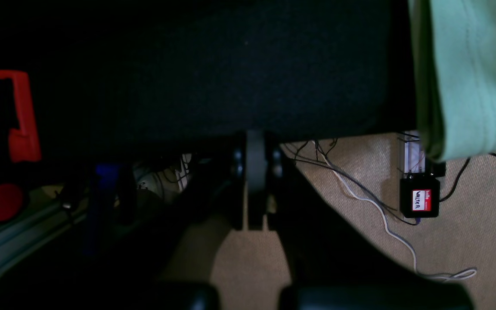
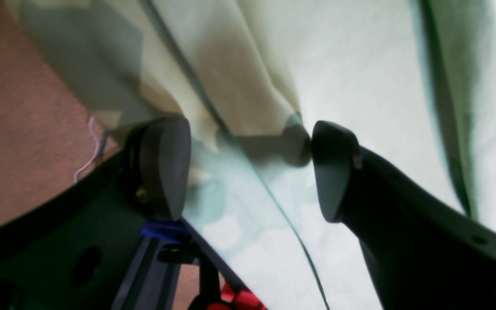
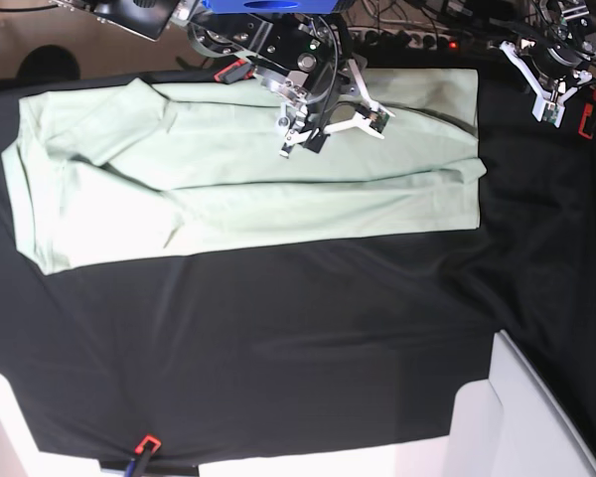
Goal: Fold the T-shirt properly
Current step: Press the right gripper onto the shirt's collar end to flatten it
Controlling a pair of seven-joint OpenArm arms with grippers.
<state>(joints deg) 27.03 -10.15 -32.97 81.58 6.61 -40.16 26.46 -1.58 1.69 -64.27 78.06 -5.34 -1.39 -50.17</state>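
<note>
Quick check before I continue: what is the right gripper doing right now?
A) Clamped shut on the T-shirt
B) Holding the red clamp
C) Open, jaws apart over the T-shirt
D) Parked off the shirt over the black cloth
C: in the right wrist view the right gripper stands open, with pale green T-shirt fabric showing between its spread fingers.

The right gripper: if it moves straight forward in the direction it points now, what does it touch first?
Most likely the T-shirt. The right gripper has its jaws open, and pale green fabric fills the view between and beyond them. How far off the fabric lies is unclear.
</note>
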